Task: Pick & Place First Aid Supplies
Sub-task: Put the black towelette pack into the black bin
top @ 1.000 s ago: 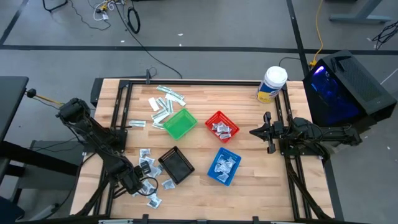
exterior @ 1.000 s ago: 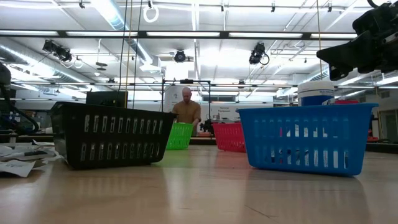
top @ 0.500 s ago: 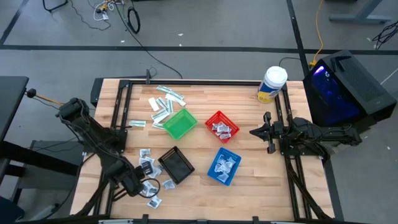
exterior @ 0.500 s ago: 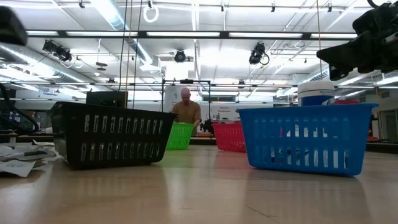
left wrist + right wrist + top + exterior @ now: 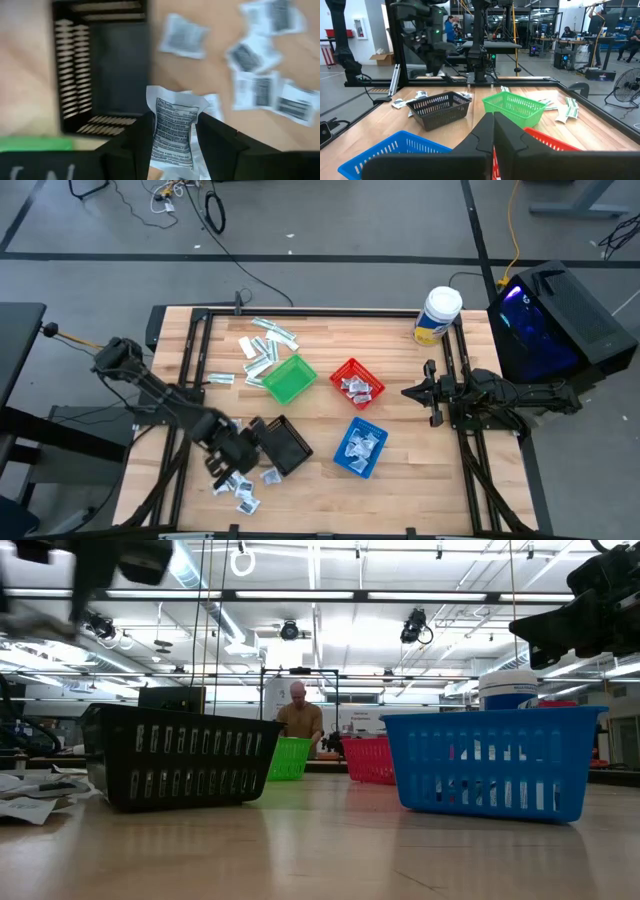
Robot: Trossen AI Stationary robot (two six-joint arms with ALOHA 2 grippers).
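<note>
The left gripper is holding one white sachet pinched upright between its two fingers, the printed face toward the wrist camera. In the high view this gripper is hanging above the near-left part of the table, just left of the black basket. From the left wrist view the basket is lying open and looks empty inside, so my reading is that the sachet is being carried toward it for a drop.

Loose sachets are lying scattered on the wood near the gripper, between the basket and the near-left edge; these are the remaining stock for this pile. Longer pale strips are lying at the far side, next to the green basket. The red basket and blue basket are each already holding several packets, which suggests sorting by type.

The right gripper is waiting at the right edge of the table with its fingers pressed together and nothing between them, parked well apart from the baskets so the left arm has room.

The white-lidded tub is standing at the far-right corner.
</note>
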